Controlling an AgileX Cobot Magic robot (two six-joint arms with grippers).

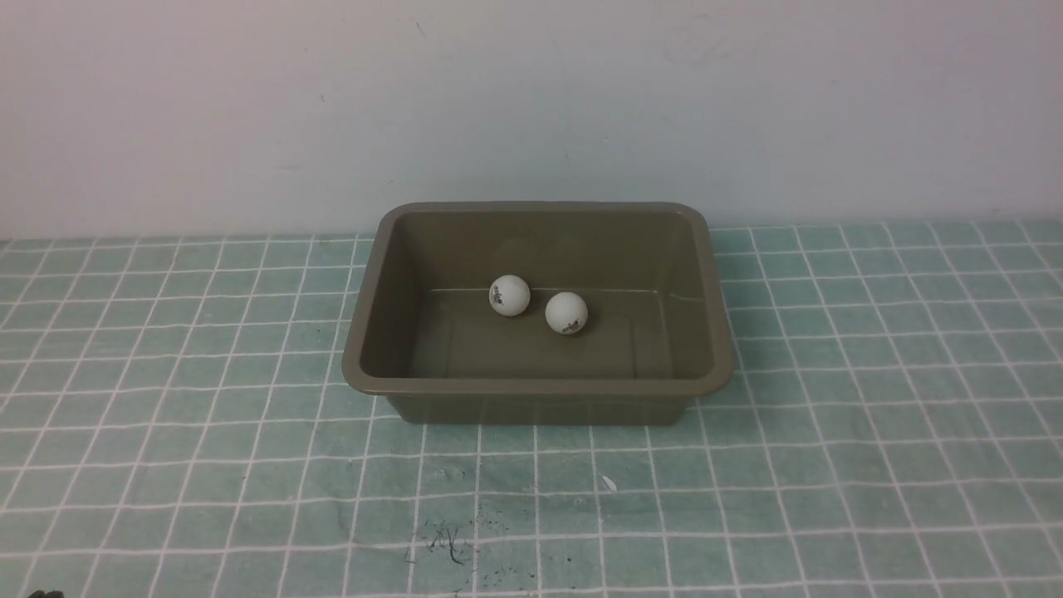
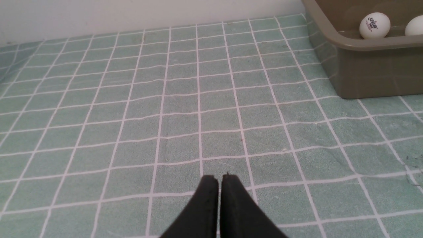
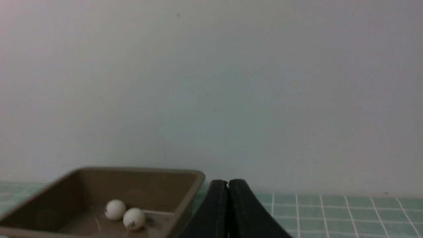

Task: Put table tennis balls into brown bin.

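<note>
Our left gripper (image 2: 219,178) and right gripper (image 3: 228,183) sit pinched closed, holding nothing; both table tennis balls (image 1: 509,295) (image 1: 566,313) rest inside the brown bin (image 1: 538,386).

Ball (image 2: 374,25) logo, seemingly unreadable

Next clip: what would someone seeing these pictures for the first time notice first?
The olive-brown bin stands out at the middle of the green checked cloth, near the pale wall. Inside it, on the floor toward the far wall, lie two white table tennis balls, close together, each with a dark logo. In the wrist views both hands, left and right, are shut, empty and outside the bin.
</note>
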